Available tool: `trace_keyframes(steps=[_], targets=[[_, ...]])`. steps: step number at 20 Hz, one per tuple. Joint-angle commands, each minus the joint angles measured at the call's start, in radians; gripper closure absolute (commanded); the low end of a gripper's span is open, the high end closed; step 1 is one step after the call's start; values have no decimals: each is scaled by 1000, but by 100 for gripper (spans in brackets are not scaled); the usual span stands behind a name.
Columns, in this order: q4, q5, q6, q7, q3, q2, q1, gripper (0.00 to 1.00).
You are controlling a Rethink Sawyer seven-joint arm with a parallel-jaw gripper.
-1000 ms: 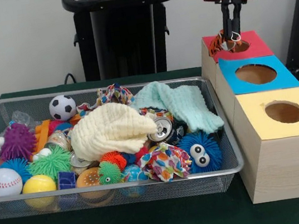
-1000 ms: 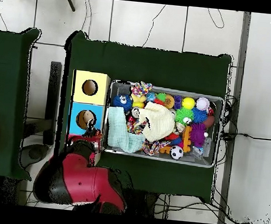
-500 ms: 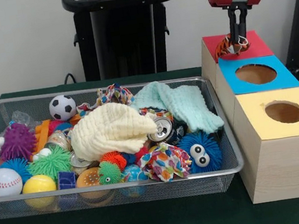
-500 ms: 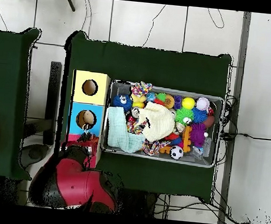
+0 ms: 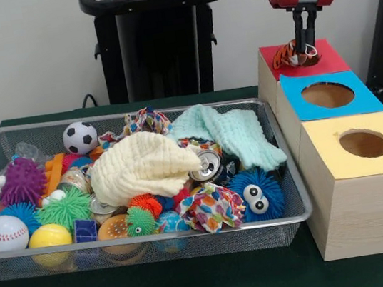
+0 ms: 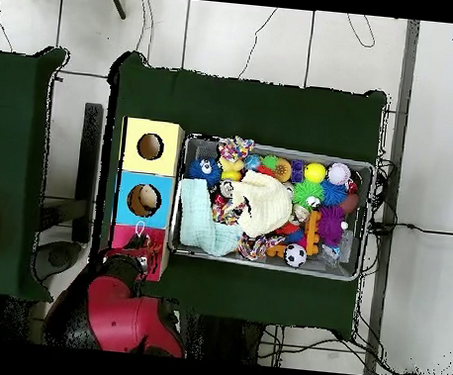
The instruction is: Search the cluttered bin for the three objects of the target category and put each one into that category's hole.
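Red-topped box (image 5: 294, 70), farthest of 3 in the row at front view's right: the hole (image 5: 296, 57) is mostly covered by 1 orange/black/white rope toy (image 5: 290, 56) bunched on it, part hanging over the rim. Gripper (image 5: 303, 38) comes straight down from the red wrist, its dark fingers (image 5: 302, 26) close together with tips at the toy; can't tell whether they pinch it or only touch. In overhead view the toy shows as a thin pale loop (image 6: 139, 234) on the red top, the arm's red bulk (image 6: 119, 314) just below.

Next in row: 1 blue-topped box (image 5: 329, 97), 1 yellow-topped box (image 5: 367, 182), each w/ 1 round hole.

The bin (image 5: 296, 218) sits left of the boxes on dark green cloth, well apart from the gripper, heaped full. Counted in front view: 2 cloths – cream one (image 5: 144, 166) on top at centre, mint one (image 5: 229, 132) lying in far-right corner. 1 soccer ball (image 5: 80, 138), 1 baseball (image 5: 3, 234), 1 yellow ball (image 5: 49, 235). 1 blue furry ball w/ eyes (image 5: 255, 195). Spiky balls: 1 purple (image 5: 21, 181), 2 green (image 5: 65, 208), 1 blue (image 5: 20, 212), 1 orange. 1 dented can (image 5: 205, 164). 2 floral fabric pieces, front (image 5: 212, 207) & back (image 5: 143, 121). Rest too buried to count.
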Motion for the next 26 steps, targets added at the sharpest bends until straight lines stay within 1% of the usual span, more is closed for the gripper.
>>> trace_keyframes(steps=[1,5,12,16,17,20,23,24,25,26], targets=[[74,71,25,241,-4,3,-8,100],[96,90,14,254,15,-5,-8,100],[99,130,33,248,24,-21,-1,100],[96,151,37,250,19,-27,18,100],[86,160,45,248,12,-27,33,100],[80,174,51,242,14,-31,37,100],[54,204,73,238,6,-29,64,100],[54,207,72,236,7,-30,63,100],[43,219,80,235,-1,-27,79,100],[44,222,78,232,2,-28,77,100]])
